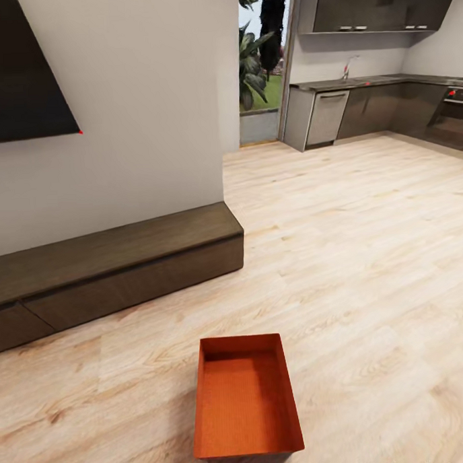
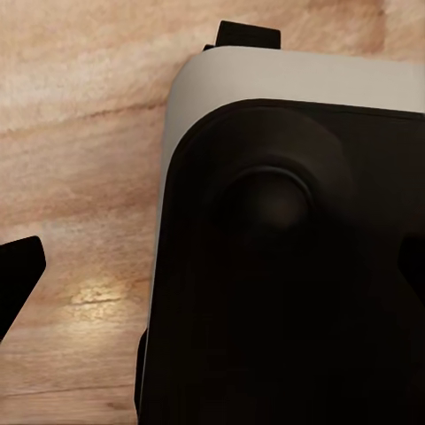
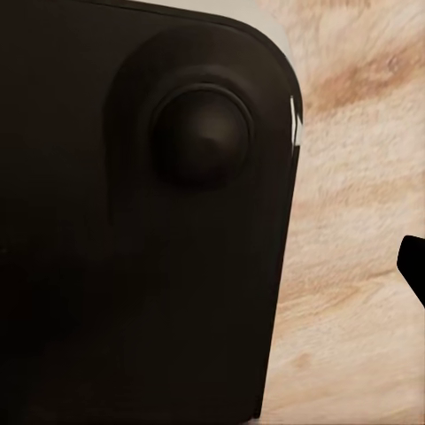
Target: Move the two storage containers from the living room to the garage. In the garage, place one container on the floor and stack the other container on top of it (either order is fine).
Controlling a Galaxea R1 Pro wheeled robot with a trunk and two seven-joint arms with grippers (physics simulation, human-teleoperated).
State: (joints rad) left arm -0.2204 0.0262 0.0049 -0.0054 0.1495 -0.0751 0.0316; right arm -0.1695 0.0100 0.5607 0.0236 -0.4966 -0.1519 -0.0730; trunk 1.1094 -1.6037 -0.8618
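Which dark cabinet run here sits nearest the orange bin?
The low dark cabinet under the wall TV, just beyond the storage container; the kitchen cabinets stand far off at the back wall.

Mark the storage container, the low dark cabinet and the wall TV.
storage container (image 1: 244, 399): head view, inside bottom.
low dark cabinet (image 1: 111, 247): head view, top surface.
wall TV (image 1: 19, 72): head view, dark screen.

The storage container was matt orange-red plastic with finely ribbed walls. The floor was light, grained wood plank; the low cabinet was dark matt wood.
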